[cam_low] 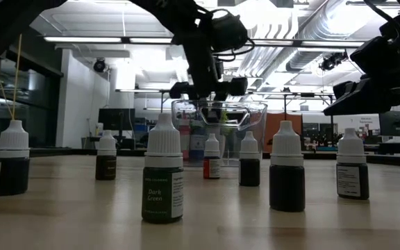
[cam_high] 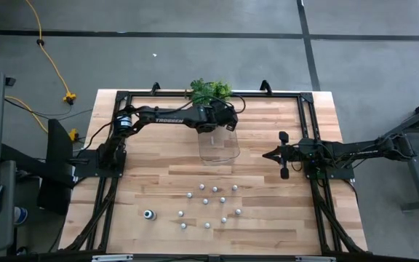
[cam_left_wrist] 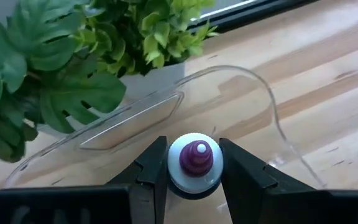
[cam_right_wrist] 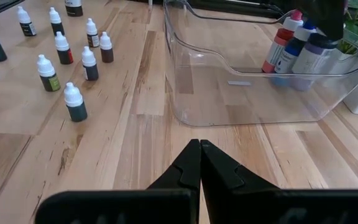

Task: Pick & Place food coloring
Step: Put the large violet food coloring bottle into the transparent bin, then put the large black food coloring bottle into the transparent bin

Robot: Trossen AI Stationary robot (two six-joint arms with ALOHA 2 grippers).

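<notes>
Left gripper (cam_left_wrist: 194, 171) clamped on a large pale purple bottle with a purple pointed cap (cam_left_wrist: 195, 163), one dark finger (cam_left_wrist: 149, 169) pressed on each side of its shoulder. Held above the clear plastic tray (cam_left_wrist: 166, 106), inside its curved rim, with the green leafy plant in its pale pot (cam_left_wrist: 73, 56) just beyond the tray wall. Seen from above, poised over the tray's far end (cam_high: 219, 149), the plant (cam_high: 209, 90) just behind it at the back edge of the wooden table (cam_high: 158, 175).

Down in the tray below that gripper, two more of the larger bottles standing close together: one red-bodied with a pink top (cam_right_wrist: 281, 42), one with a blue top (cam_right_wrist: 297, 46). Beside them, the held bottle's pale purple body (cam_right_wrist: 312, 56) under the dark gripper.

Right gripper (cam_right_wrist: 199, 163) with fingers pressed together, holding nothing, hanging above bare wood just outside the tray's near wall (cam_right_wrist: 247, 93); in the overhead view (cam_high: 283, 154) off to the tray's side, well apart from the left one.

Small white-capped dropper bottles with dark contents (cam_high: 208, 202) scattered upright on the table, well away from both grippers toward the front. From table height, nearest one labelled "Dark Green" (cam_low: 163, 177), others (cam_low: 287, 175) spaced around it.
</notes>
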